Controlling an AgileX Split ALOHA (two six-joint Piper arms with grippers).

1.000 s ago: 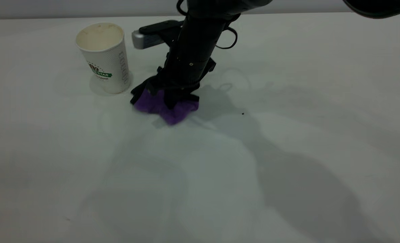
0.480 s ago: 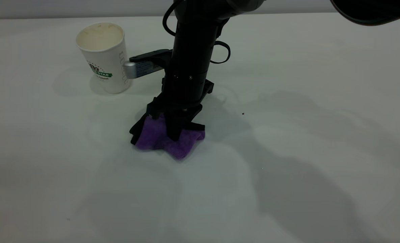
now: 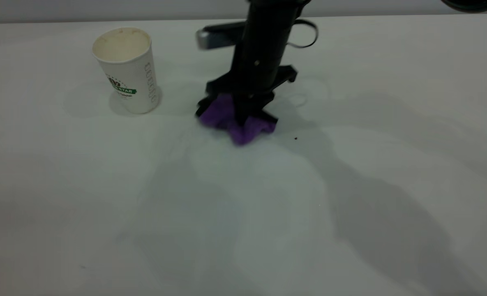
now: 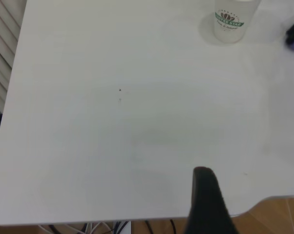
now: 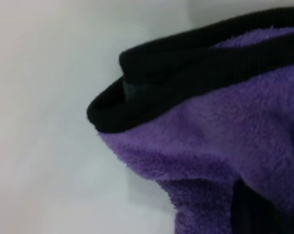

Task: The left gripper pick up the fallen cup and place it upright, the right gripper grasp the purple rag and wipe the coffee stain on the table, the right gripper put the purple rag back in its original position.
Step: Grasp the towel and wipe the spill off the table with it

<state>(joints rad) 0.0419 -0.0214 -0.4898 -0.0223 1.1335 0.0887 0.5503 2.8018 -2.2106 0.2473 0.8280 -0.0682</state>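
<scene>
The white paper cup [image 3: 126, 70] stands upright at the table's back left, mouth up; it also shows far off in the left wrist view [image 4: 230, 22]. My right gripper [image 3: 243, 117] points down, shut on the purple rag [image 3: 235, 125], which is pressed onto the white table [image 3: 350, 205] to the right of the cup. Close up, the rag [image 5: 225, 131] fills the right wrist view, its black edge folded over. The coffee stain is hidden. My left gripper [image 4: 208, 200] hangs over the table's near edge, far from the cup, with only one dark finger showing.
A tiny dark speck [image 3: 295, 138] lies just right of the rag. The table's edge and corner [image 4: 244, 212] show in the left wrist view, with wooden floor beyond.
The right gripper dragged the rag toward the front of the table, then swept it back and to the right. The cup has not moved.
</scene>
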